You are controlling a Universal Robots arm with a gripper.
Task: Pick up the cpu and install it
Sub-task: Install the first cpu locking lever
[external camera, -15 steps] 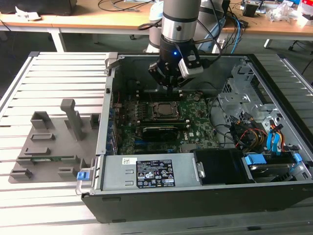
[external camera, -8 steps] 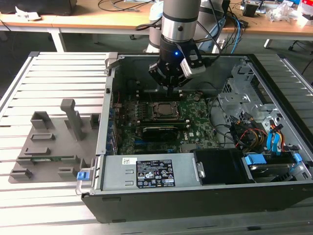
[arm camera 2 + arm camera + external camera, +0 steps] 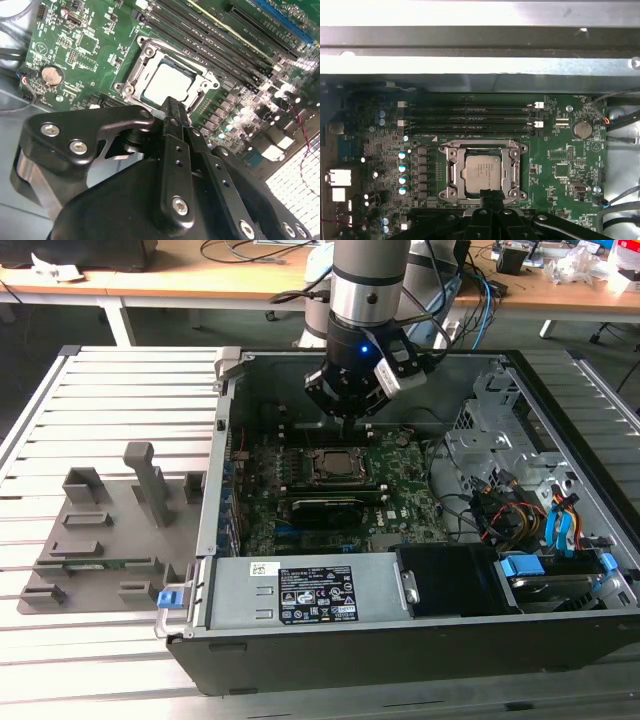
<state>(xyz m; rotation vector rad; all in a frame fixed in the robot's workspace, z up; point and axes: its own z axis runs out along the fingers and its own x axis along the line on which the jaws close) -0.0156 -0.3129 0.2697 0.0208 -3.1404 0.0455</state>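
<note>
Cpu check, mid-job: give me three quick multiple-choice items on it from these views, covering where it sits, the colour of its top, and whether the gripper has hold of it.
1. Where is the cpu?
A. in the socket frame on the motherboard
B. on the grey fixture outside the case
C. between the gripper's fingertips

2. What colour is the cpu's top?
A. green
B. pale silvery
C. blue

3. How does the gripper stand to the cpu?
A. clamped on it
B. above the frame's edge, holding nothing
C. pressing on its middle

Answers: 1 A, both wrist views show it lying inside the frame. 2 B, its metal lid reads pale silver. 3 B, the fingertips are together and empty beside the chip.
</note>
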